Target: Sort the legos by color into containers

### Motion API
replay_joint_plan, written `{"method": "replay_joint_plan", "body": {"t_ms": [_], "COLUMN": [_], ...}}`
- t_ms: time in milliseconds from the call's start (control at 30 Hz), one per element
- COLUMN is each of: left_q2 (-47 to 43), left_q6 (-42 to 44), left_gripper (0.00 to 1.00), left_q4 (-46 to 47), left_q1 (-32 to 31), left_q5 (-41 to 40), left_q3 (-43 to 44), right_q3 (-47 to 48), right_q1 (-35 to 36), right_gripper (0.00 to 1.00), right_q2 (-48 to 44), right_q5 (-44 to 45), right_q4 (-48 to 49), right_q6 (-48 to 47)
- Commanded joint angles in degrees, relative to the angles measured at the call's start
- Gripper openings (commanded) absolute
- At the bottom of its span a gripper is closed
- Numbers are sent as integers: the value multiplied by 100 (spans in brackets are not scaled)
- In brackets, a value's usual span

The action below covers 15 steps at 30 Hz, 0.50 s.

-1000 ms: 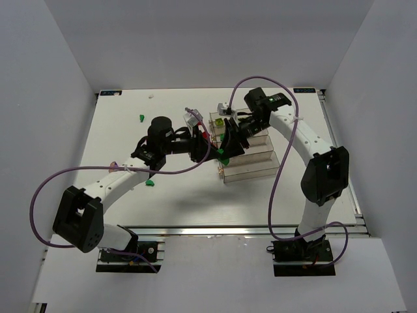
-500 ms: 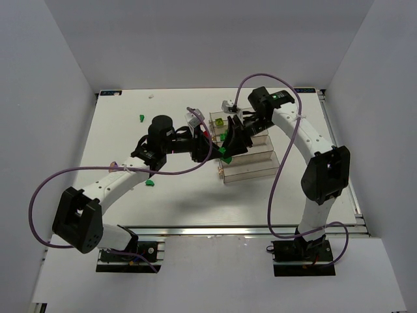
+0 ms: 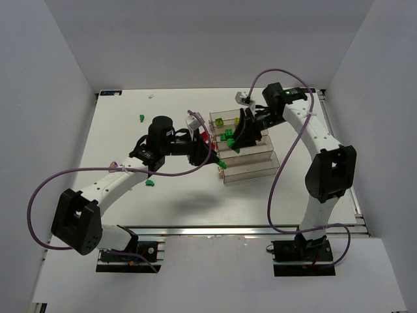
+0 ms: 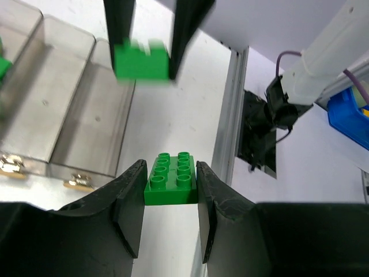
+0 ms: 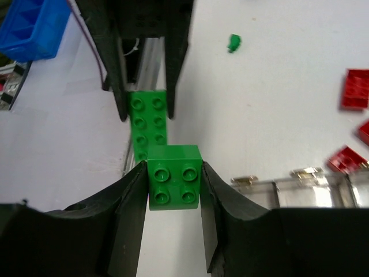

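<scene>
Long green lego (image 4: 170,179), axis along L jaws, clamped; R jaws grip square green lego (image 5: 174,183).

The trays (image 3: 254,168) sit on the table (image 3: 195,202), loose legos (image 3: 141,117) to their left.

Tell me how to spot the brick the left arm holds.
Find the row of clear trays. At their near left corner the left gripper pinches a green brick. It is long with eight studs; the right gripper's square brick has four.
</scene>
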Motion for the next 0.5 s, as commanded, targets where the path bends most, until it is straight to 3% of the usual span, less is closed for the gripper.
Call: {"method": "replay_joint_plan", "body": {"t_ms": [0,133,167,267,300,467], "left_q2": [-261,-278,-278,-270,-270,-322], "left_q6": [157,174,174,96,26,-317], "left_gripper": [0,0,0,0,0,0], "left_q4": [-510,-536,-536,-493,-475,-142], "left_q1": [14,14,14,31,40,101], "left_q5": [239,195,177,-7,-86,-657], "left_q3": [-32,-32,-32,-40,-32,-102], "right_q3": [199,102,58,-415,-617,-1383], "right_q1": [-269,-313,-331,-375,-384,-375], "right_gripper": [0,0,0,0,0,0], "right_q2": [-111,-173,-217,-470,-550,-657], "right_q5": [-52,105,254,1264,1997,3681], "right_q4": [79,262,429,1876,2855,4532], "right_q6": [60,173,609,1621,2294,3187]}}
